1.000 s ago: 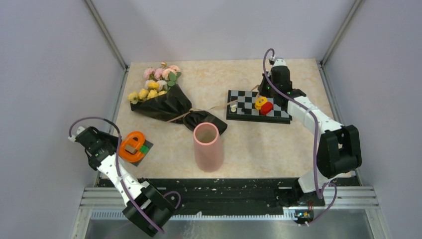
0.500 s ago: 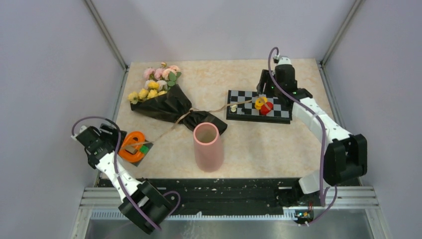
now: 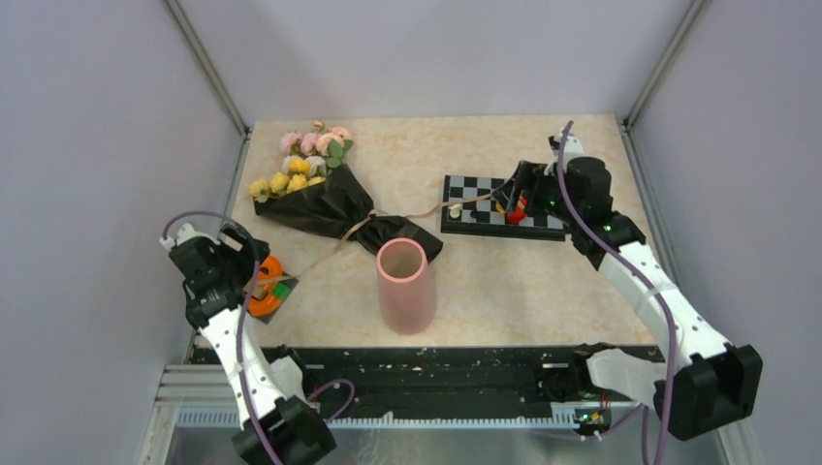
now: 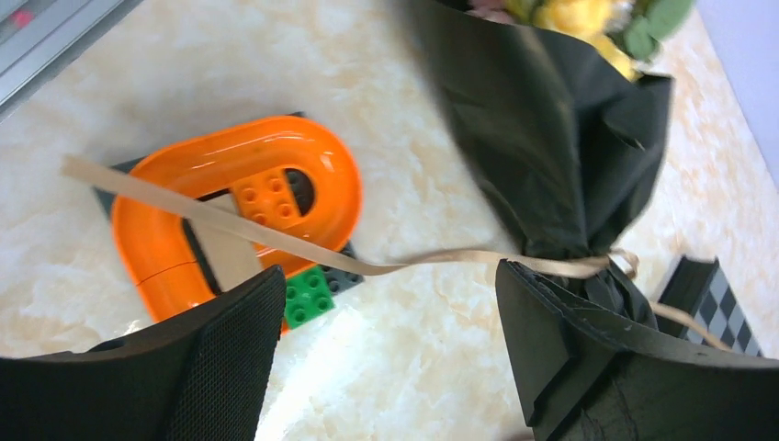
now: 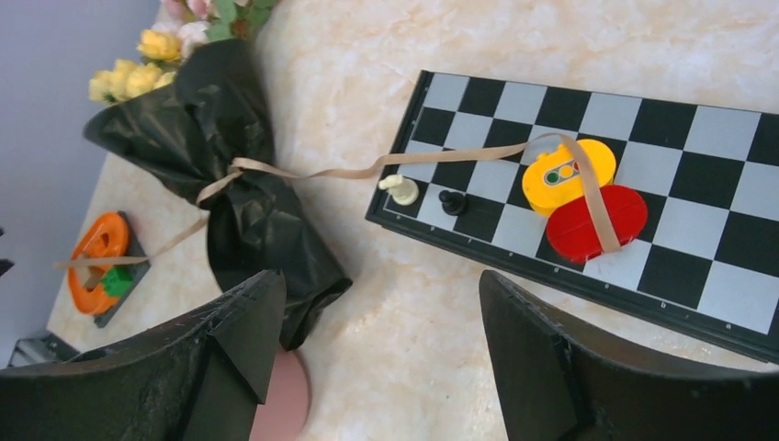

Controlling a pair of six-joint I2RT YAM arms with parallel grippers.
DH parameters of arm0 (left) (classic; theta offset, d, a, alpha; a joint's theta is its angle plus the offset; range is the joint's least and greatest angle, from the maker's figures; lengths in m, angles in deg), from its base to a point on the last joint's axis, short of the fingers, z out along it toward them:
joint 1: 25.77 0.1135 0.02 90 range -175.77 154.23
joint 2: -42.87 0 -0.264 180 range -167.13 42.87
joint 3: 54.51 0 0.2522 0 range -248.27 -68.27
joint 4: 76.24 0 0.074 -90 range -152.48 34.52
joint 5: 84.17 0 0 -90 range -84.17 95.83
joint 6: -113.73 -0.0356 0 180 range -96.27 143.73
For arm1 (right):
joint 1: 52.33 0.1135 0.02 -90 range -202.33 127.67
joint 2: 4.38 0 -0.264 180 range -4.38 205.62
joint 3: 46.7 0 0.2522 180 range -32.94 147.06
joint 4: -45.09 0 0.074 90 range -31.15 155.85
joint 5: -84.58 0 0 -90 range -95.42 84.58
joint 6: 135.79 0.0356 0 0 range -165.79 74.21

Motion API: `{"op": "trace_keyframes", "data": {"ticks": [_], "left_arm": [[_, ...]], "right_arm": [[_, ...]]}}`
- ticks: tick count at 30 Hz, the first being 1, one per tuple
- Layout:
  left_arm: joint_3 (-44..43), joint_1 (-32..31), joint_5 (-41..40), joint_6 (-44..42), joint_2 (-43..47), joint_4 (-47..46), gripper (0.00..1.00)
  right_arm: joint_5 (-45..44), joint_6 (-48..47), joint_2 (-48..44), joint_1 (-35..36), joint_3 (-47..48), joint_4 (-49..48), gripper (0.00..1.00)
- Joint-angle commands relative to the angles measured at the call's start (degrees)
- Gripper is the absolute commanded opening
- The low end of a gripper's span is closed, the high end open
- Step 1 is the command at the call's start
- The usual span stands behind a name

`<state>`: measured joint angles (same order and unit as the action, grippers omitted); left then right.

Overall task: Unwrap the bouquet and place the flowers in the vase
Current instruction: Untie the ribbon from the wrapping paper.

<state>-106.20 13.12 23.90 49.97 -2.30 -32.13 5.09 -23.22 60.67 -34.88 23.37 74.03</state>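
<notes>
Left gripper (image 4: 388, 276) gapes open above the ribbon (image 4: 441, 259). Ahead of it, the bouquet (image 3: 320, 199) holds the flowers (image 3: 300, 160) wrapped (blooms cropped in its wrist view). The vase (image 3: 401, 291) stands between the grippers, its inside unclear. Right gripper (image 5: 381, 280) is spread open, with the chessboard (image 5: 698, 138) ahead.

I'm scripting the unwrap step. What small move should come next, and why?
Probably move the left gripper across to the bouquet and close it on the black wrapping: the thin tan ribbon is only looped round the neck of the black-wrapped rose bouquet, and the gripper holds nothing.
</notes>
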Motion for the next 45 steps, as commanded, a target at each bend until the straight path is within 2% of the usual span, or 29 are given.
{"op": "trace_keyframes", "data": {"ticks": [1, 4, 7, 12, 16, 19, 21, 25, 29, 34, 40, 43, 45], "left_arm": [[-4.1, -7.4, -3.5, -3.2, 5.0, -0.3, 0.88], [-9.3, -14.9, -3.0, -5.7, 3.9, 2.5, 0.88], [-14.0, -22.0, -2.6, -8.2, 1.2, 6.0, 0.88], [-18.6, -29.8, 2.2, -9.0, -3.5, 5.1, 0.88], [-21.9, -37.4, 3.4, -9.8, -10.5, 2.0, 0.89], [-24.0, -42.9, 5.8, -10.9, -17.7, 0.0, 0.87], [-25.4, -43.6, 8.4, -11.9, -21.2, -1.5, 0.83], [-27.3, -43.9, 8.3, -12.3, -27.6, -6.4, 0.68], [-32.7, -45.9, 7.6, -15.2, -35.6, -1.6, 0.59], [-37.2, -47.4, 3.9, -16.9, -42.0, 2.2, 0.53], [-40.9, -48.5, -0.8, -17.2, -49.8, 6.7, 0.45], [-39.4, -48.5, -4.2, -16.9, -50.9, 6.8, 0.4], [-37.9, -48.5, -3.7, -16.8, -51.4, 5.9, 0.38]], "right_arm": [[2.3, 1.2, -9.3, 0.0, -2.9, -2.2, 0.8], [1.8, 3.3, -13.5, 0.0, -7.4, -4.5, 0.84], [6.3, 5.3, -15.1, 0.0, -10.9, -5.9, 0.84], [14.6, 7.4, -13.8, 0.0, -13.5, -8.3, 0.81], [15.8, 8.6, -13.4, 0.0, -15.2, -10.8, 0.76], [15.0, 8.8, -13.3, 0.0, -16.6, -11.8, 0.71], [14.6, 8.7, -13.2, 0.0, -17.1, -11.9, 0.69], [14.0, 7.3, -12.1, 0.1, -16.7, -11.3, 0.69], [13.9, 6.4, -11.1, 0.1, -16.2, -11.8, 0.68], [13.5, 5.0, -9.3, 0.1, -16.5, -13.2, 0.68], [16.1, 6.4, -7.3, 0.0, -17.7, -19.2, 0.68], [17.2, 5.8, -6.8, 0.0, -17.8, -19.5, 0.68], [17.0, 4.9, -6.9, 0.1, -17.8, -18.8, 0.68]]}}
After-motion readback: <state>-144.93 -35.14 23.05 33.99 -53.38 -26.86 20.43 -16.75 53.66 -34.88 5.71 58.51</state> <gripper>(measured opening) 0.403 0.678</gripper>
